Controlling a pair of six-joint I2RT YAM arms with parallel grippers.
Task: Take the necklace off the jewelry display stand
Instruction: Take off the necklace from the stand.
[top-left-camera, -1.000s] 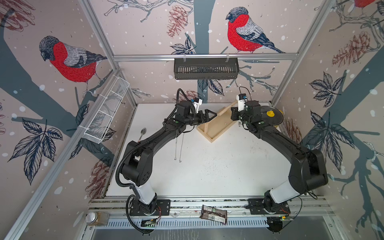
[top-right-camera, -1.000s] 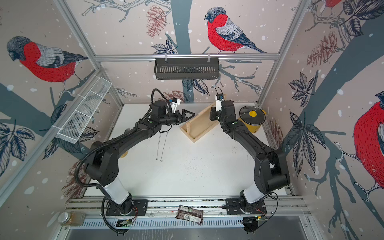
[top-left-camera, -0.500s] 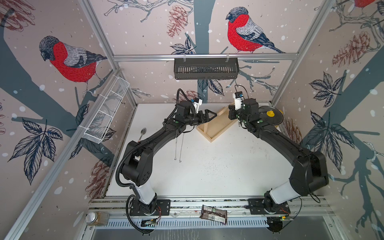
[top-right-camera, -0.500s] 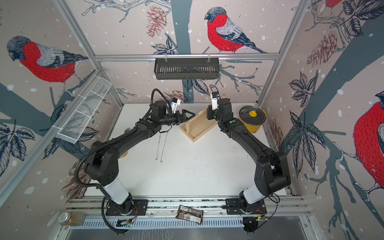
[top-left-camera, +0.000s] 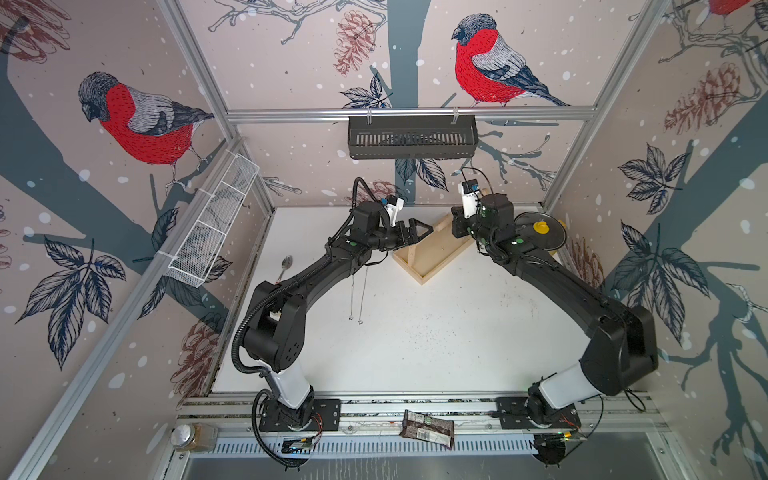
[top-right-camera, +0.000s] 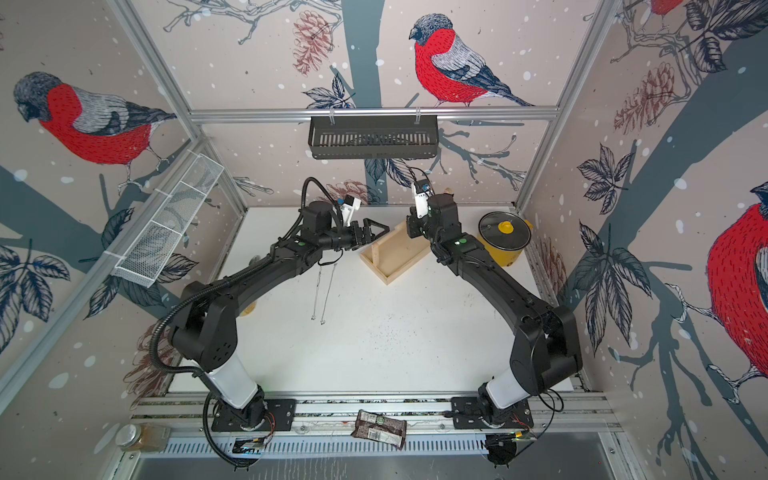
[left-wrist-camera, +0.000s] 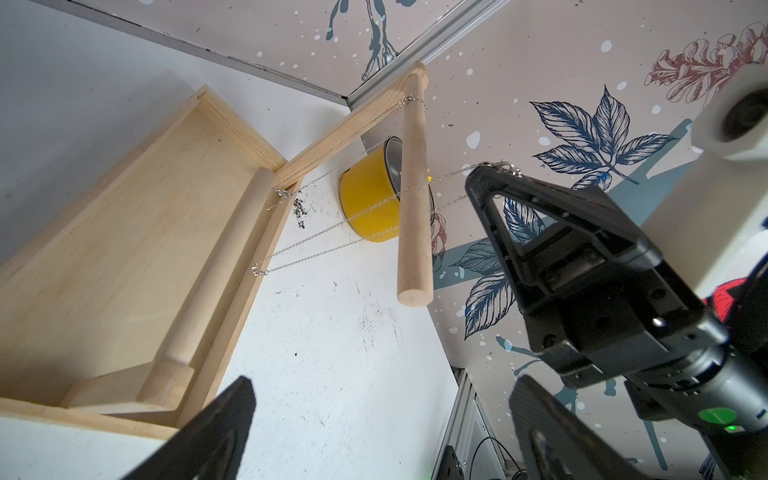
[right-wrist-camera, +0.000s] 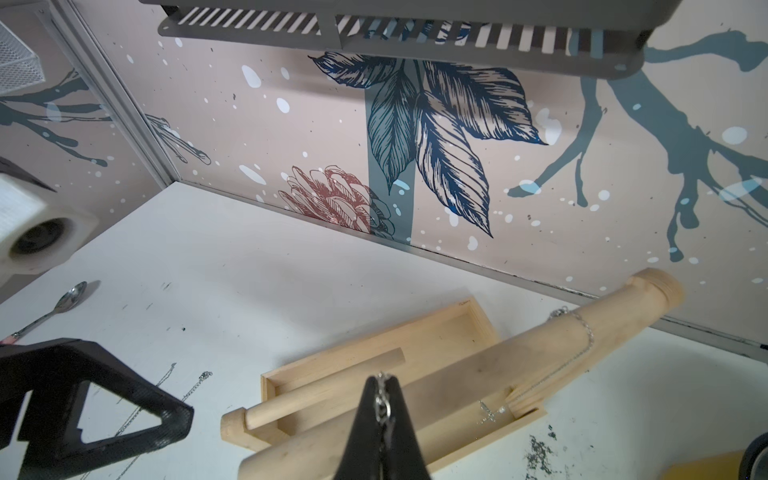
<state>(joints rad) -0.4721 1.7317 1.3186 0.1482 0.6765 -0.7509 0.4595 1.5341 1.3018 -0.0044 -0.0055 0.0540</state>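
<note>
Pinching the necklace (right-wrist-camera: 382, 409) in my tightly closed right claw (right-wrist-camera: 381, 380) just beside the wooden stand (left-wrist-camera: 137, 232), I hold my left claw (left-wrist-camera: 382, 386) wide open, gripping nothing.

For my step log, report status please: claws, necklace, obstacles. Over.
Left claw open, empty, near crossbar free end. Right claw shut on necklace; chain not yet off the jewelry display stand. Second necklace hangs nearer the post.

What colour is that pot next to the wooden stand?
The pot is yellow, with a dark lid; it shows best in a top view.
</note>
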